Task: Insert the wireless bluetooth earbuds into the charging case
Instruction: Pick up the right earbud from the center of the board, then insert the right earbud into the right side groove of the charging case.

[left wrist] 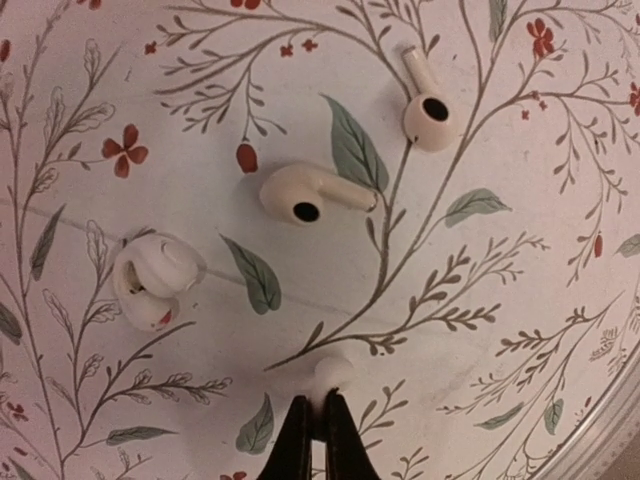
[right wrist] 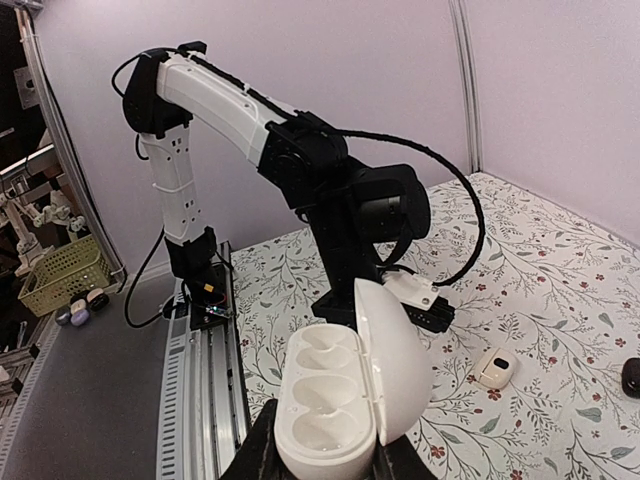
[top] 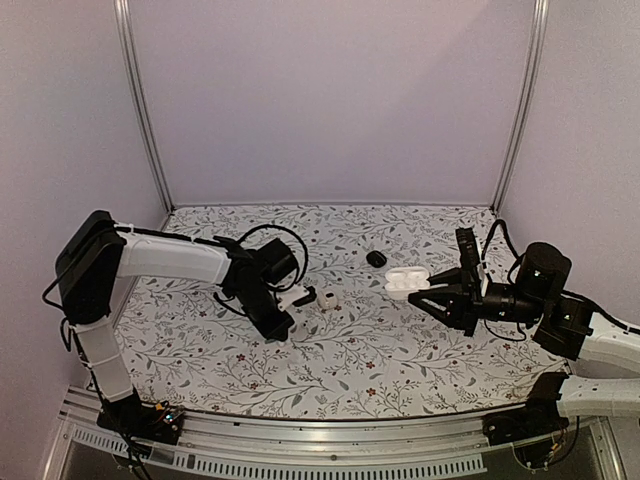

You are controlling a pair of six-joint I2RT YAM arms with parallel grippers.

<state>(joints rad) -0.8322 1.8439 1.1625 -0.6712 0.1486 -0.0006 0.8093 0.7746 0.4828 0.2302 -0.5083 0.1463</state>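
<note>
Although the left gripper [left wrist: 318,405] has its black fingers drawn almost together low over the floral-print tablecloth [left wrist: 540,300], with a small white rounded blob [left wrist: 333,372] right at the tips, I can't tell if that blob is pinched or just lying past them. Right gripper [right wrist: 325,452] is clamped on the base of the glossy white egg-shaped charging case [right wrist: 325,400]. The lid is hinged open and both moulded wells look empty. Just beyond the left fingertips, two white stemmed plastic earbuds [left wrist: 325,190] lie flat on the cloth, apart from each other, neither in the case. A curled white piece [left wrist: 155,280] sits off to one side, not sure what it is. Farthest out is a small black pebble-shaped thing [top: 376,258] behind the case. Risks, my read: the buds are tiny and smooth, so a pinch on the rounded head could squirt one sideways. A stem grabbed at the wrong angle won't line up with a well. The case is well apart from the buds, so a weak pinch could drop one in transit. Pressing a bud in hard could twist the case in the right fingers.
</note>
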